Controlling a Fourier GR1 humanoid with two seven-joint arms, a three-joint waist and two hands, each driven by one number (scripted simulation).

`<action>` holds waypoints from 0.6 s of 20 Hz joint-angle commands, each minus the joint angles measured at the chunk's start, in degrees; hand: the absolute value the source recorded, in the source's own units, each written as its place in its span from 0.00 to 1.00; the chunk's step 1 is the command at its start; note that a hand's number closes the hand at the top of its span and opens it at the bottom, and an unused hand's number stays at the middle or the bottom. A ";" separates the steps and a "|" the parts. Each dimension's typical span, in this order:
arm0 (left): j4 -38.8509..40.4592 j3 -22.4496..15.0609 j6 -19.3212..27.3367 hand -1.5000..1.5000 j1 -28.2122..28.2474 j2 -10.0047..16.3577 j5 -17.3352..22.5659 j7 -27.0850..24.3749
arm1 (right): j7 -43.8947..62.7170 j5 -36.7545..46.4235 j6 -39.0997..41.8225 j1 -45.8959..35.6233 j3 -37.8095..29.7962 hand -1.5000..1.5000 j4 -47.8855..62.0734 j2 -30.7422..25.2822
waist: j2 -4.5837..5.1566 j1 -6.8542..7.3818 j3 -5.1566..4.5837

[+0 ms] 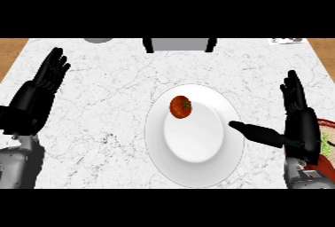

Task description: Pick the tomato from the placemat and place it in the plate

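A red tomato (181, 107) with a green stem lies on the upper left part of the white plate (196, 168), which sits in the middle of the marble counter. My right hand (296, 119) is open at the plate's right side, fingers straight and pointing away, its thumb reaching over the plate's right rim. It holds nothing and is apart from the tomato. My left hand (40, 88) rests open at the left of the view, fingers up. A sliver of the placemat (325, 146), red-rimmed with green, shows at the right edge behind my right forearm.
A dark-legged grey object (179, 44) stands at the counter's far edge, with a grey round thing (98, 40) to its left and a small patterned item (288, 41) at the far right. Wooden floor shows at both upper corners.
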 commanded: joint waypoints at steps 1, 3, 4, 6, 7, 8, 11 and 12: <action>3.57 1.69 -0.71 0.50 -3.17 0.92 0.26 -0.36 | -6.11 -5.24 5.01 10.65 -3.56 0.00 -6.92 -3.52 | 0.06 -0.29 -0.01; 0.57 2.13 -1.85 0.50 0.73 1.09 1.35 -0.91 | -7.13 -11.21 9.99 12.18 -9.97 0.00 -8.10 -7.58 | 0.00 -0.04 0.00; 1.88 2.55 -2.12 0.50 -1.66 1.44 1.91 0.91 | -12.26 -12.40 10.97 14.22 -10.70 0.00 -5.41 -6.28 | 0.06 -0.01 0.01; 3.10 3.21 -2.64 0.50 -4.46 2.16 2.02 1.06 | -15.01 -13.07 12.80 15.78 -12.88 0.00 -4.22 -6.14 | 0.09 0.07 0.00; 0.59 2.98 -2.91 0.50 1.63 1.26 1.56 -1.37 | -13.87 -12.57 13.40 18.80 -12.17 0.00 -6.72 -5.75 | 0.04 0.24 -0.02; 3.94 2.26 -2.29 0.50 -2.15 1.39 0.02 -0.92 | -16.36 -13.56 15.44 19.10 -14.31 0.00 -4.43 -7.08 | 0.10 0.05 -0.01; 2.21 0.62 -0.79 0.50 -1.07 -1.00 -1.13 -0.84 | -13.85 -19.09 20.77 18.97 -21.21 0.00 -6.25 -11.09 | 0.07 0.10 -0.02; -1.70 1.36 -1.71 0.50 0.90 -0.17 0.20 1.27 | -16.65 -19.66 22.60 22.02 -22.23 0.00 -6.47 -10.79 | 0.01 0.20 -0.01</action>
